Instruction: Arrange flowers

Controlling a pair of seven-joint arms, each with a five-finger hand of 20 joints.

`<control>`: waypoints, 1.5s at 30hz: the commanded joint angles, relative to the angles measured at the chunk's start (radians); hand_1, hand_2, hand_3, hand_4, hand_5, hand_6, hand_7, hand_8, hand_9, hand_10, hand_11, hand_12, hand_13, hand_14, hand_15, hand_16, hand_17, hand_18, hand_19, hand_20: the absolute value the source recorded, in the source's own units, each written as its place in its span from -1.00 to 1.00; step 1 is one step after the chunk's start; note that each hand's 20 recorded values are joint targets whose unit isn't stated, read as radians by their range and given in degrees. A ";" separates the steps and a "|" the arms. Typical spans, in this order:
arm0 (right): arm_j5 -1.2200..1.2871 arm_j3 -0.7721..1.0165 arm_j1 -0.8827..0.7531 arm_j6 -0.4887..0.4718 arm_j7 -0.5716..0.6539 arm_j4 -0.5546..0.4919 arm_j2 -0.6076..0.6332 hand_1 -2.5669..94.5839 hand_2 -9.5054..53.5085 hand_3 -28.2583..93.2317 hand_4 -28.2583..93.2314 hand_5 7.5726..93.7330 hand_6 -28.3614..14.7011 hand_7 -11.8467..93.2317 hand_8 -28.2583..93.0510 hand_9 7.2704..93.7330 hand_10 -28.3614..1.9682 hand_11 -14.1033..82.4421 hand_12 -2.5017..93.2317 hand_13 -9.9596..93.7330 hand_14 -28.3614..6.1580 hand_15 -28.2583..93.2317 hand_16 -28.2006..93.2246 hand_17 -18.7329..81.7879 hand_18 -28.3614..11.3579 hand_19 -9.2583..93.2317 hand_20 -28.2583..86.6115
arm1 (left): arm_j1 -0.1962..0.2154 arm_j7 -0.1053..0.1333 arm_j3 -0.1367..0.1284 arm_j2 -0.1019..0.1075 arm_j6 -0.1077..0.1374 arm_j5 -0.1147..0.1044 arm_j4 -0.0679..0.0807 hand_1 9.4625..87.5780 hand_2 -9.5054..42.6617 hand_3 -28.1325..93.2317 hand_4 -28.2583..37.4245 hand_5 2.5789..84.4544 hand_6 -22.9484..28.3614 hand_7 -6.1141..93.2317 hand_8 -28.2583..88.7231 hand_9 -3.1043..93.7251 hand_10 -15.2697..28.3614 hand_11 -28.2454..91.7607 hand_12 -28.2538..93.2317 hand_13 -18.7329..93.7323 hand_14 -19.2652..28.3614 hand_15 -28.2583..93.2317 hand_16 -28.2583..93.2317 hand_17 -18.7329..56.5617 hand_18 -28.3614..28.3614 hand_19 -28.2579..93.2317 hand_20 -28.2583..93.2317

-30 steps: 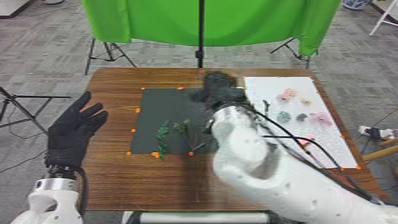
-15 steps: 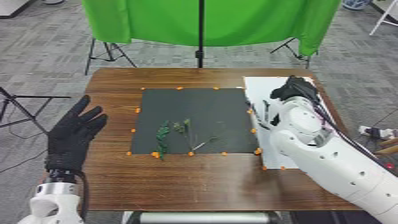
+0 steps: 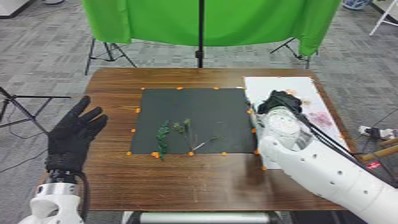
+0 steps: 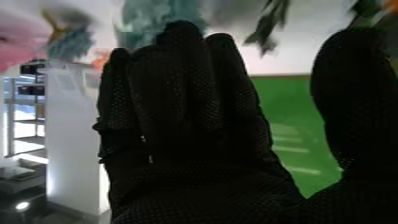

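Progress judged early; leafy sprigs (image 3: 163, 136) at seven o'clock on dark mat (image 3: 200, 105); pink flower (image 3: 321, 119) unplaced on white sheet (image 3: 264, 85); right robot hand (image 4: 200, 175) above sheet, part open, nothing held; left robot hand (image 3: 69, 137) wide, mat's nine o'clock.

Brown Table Held Dark Mat and White Sheet

The wooden table (image 3: 169, 185) spanned the middle of the head view. A dark mat (image 3: 218, 107) lay at centre, orange pieces (image 3: 155, 155) along its edges, a leafy green sprig (image 3: 163, 137) and a thin stem (image 3: 189, 135) on its lower part. The white sheet (image 3: 265, 86) lay right of it, bearing a pink flower (image 3: 321, 119).
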 commanded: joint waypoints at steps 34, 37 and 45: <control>-0.232 -0.042 0.022 0.129 -0.048 -0.192 0.057 0.25 -1.00 0.61 -1.00 0.97 0.20 -0.43 -0.42 0.88 0.13 0.34 -0.36 0.75 0.15 0.75 -0.16 0.06 -0.76 1.00 -0.26 | 0.033 0.035 -0.002 0.030 0.047 -0.030 -0.013 -0.65 -0.41 0.81 -0.94 -0.17 0.23 -0.73 -0.65 -0.24 0.63 -0.12 -0.36 -0.29 0.98 0.41 -0.72 -0.71 1.00 0.42 -0.54; -0.235 -0.023 -0.020 0.116 -0.054 -0.242 0.018 0.26 -1.00 0.61 -1.00 0.98 0.19 -0.43 -0.42 0.89 0.11 0.34 -0.36 0.75 0.14 0.76 -0.16 0.06 -0.78 1.00 -0.24 | 0.031 0.033 -0.002 0.030 0.047 -0.030 -0.013 -0.65 -0.41 0.81 -0.94 -0.18 0.23 -0.73 -0.64 -0.24 0.63 -0.12 -0.36 -0.29 0.98 0.42 -0.72 -0.71 1.00 0.42 -0.54; -0.277 -0.070 -0.105 0.067 -0.073 -0.248 -0.116 0.26 -1.00 0.61 -1.00 0.98 0.17 -0.44 -0.41 0.89 0.09 0.36 -0.39 0.75 0.11 0.76 -0.16 0.06 -0.79 1.00 -0.22 | 0.019 0.022 0.001 0.017 0.033 -0.021 -0.006 -0.65 -0.41 0.81 -0.94 -0.17 0.23 -0.73 -0.64 -0.24 0.63 -0.12 -0.36 -0.29 0.98 0.42 -0.72 -0.71 1.00 0.42 -0.54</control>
